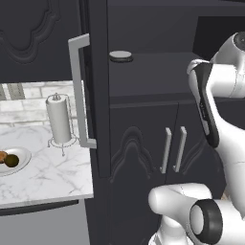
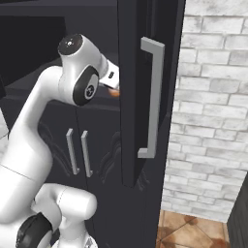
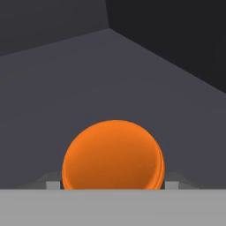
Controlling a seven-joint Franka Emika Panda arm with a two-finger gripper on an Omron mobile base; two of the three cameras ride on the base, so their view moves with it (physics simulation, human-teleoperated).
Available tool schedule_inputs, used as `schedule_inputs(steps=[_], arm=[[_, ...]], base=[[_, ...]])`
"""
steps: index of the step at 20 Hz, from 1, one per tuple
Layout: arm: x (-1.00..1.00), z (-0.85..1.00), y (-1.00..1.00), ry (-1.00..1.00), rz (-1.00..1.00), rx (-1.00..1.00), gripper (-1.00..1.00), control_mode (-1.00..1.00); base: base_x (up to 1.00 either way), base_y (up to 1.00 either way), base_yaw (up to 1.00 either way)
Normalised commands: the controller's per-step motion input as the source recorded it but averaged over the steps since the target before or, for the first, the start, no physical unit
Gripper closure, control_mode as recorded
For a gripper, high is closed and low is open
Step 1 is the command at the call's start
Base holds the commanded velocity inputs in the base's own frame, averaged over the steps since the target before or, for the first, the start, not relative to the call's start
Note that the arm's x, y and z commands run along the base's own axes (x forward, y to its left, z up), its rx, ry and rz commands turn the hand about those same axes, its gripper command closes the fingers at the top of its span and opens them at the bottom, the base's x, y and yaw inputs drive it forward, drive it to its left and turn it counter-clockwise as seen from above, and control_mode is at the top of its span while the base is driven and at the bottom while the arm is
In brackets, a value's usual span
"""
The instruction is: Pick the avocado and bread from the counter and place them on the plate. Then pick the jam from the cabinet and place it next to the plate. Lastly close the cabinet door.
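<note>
The gripper (image 3: pixel 113 185) hugs the orange jam (image 3: pixel 113 154) inside the cabinet (image 1: pixel 143 76) to lift it out; the avocado (image 1: pixel 12 161) and bread (image 1: pixel 2 156) (already moved) sit on the plate (image 1: pixel 23 158).

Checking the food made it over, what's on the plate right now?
On the plate lie the dark green avocado and, at the picture's left edge, part of the orange-brown bread. The rest of the bread and plate is cut off.

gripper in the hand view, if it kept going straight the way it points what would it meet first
The round orange jam lid sits between the fingers, so that comes first; past it, probably the dark grey cabinet shelf and back wall, though depth is hard to judge.
</note>
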Motion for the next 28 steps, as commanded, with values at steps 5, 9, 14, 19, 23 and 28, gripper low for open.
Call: schedule_inputs(steps=[5, 9, 14, 19, 23, 28], arm=[[-0.43, 0.13, 0.36, -0.07, 0.00, -0.01, 1.00, -1.00], [-0.46, 0.30, 0.46, -0.05, 0.00, -0.02, 1.00, -1.00], [-0.78, 0.26, 0.30, -0.03, 0.01, -0.02, 1.00, -1.00], [-0.97, 0.02, 0.06, 0.00, 0.03, -0.01, 1.00, -1.00], [-1.00, 0.00, 0.00, 0.00, 0.02, 0.00, 1.00, -1.00], [-0.82, 0.00, 0.13, 0.00, 0.01, 0.00, 1.00, -1.00]], base=[[0.00, 0.00, 0.00], [0.00, 0.00, 0.00], [0.00, 0.00, 0.00], [0.00, 0.00, 0.00], [0.00, 0.00, 0.00], [0.00, 0.00, 0.00]])
